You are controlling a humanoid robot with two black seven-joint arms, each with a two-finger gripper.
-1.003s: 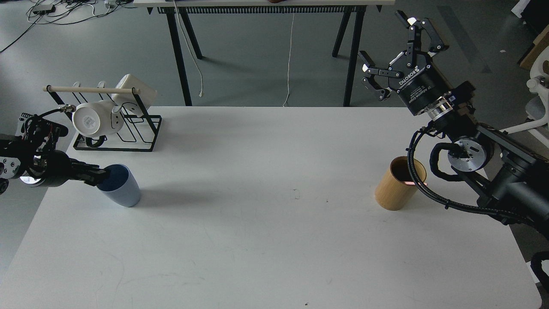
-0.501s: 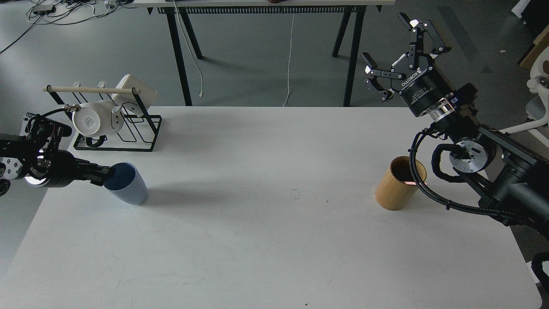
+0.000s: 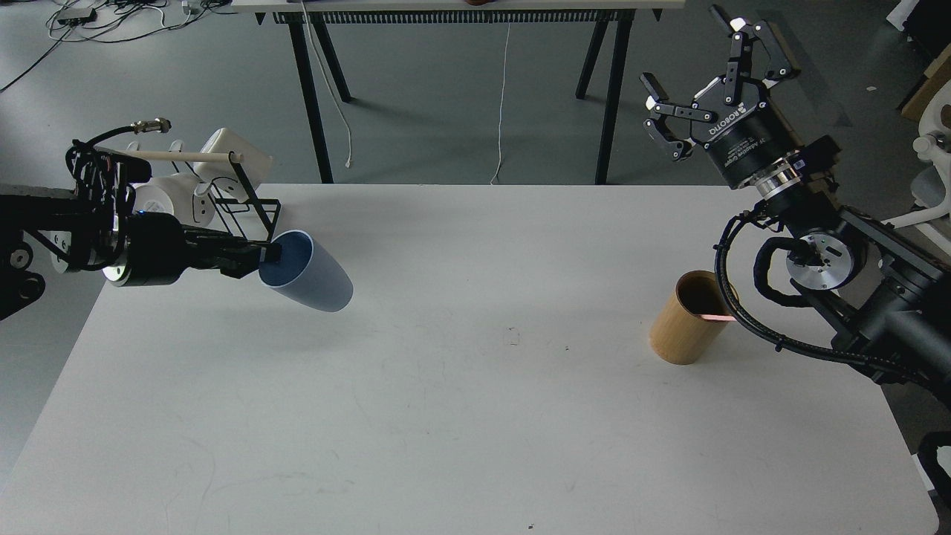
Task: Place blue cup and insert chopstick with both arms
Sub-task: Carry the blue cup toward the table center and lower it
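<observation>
Above the table (image 3: pixel 475 446) you hold the blue cup (image 3: pixel 308 271) tilted, rim pinched in the left end effector (image 3: pixel 264 255); the right end effector (image 3: pixel 717 82) waits spread wide, empty.

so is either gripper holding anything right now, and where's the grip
The left gripper holds the blue cup by its rim, one finger inside the mouth. The right gripper is open and empty.

left gripper (image 3: pixel 266 254) clamps blue cup (image 3: pixel 308 272) rim, tilted above table (image 3: pixel 475 416) far-left | right gripper (image 3: pixel 717 78) spread wide, far right | bamboo cylinder (image 3: pixel 687 321) upright, right
</observation>
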